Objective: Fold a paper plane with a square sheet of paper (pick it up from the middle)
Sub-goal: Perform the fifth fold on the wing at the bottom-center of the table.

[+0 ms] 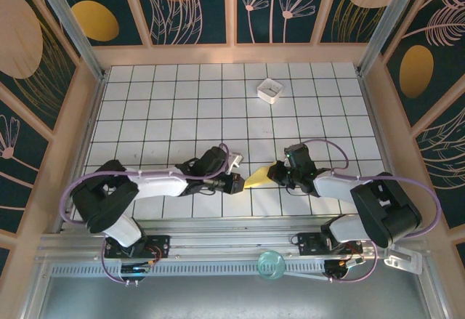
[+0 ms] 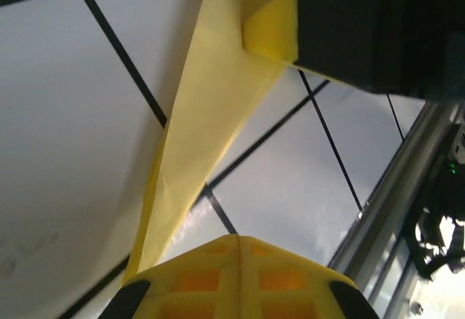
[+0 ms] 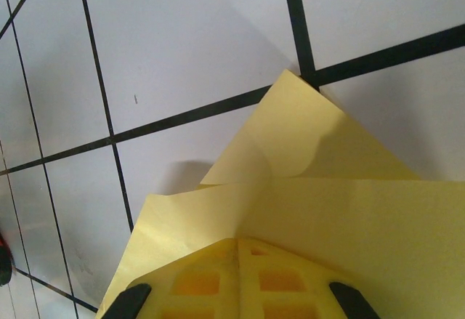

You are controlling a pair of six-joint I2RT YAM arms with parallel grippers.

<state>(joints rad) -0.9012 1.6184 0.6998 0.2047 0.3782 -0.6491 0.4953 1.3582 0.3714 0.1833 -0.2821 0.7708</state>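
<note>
The square sheet of paper [image 1: 256, 180] is yellow and folded into a narrow pointed shape. It lies on the white grid table between my two grippers. My left gripper [image 1: 238, 182] is shut at the paper's left end. In the left wrist view the folded strip [image 2: 211, 101] runs past the left side of my shut left gripper [image 2: 236, 239]. My right gripper [image 1: 278, 173] is shut too. Its tip [image 3: 238, 240] sits against a crease where two flaps of the paper [image 3: 349, 210] meet. The paper is pinched between the fingers of my left gripper.
A small white square box [image 1: 269, 90] stands well back on the table, right of centre. The metal rail [image 2: 392, 203] of the near table edge runs close in front of both grippers, with a round teal disc [image 1: 271, 263] on it. Patterned walls enclose the table.
</note>
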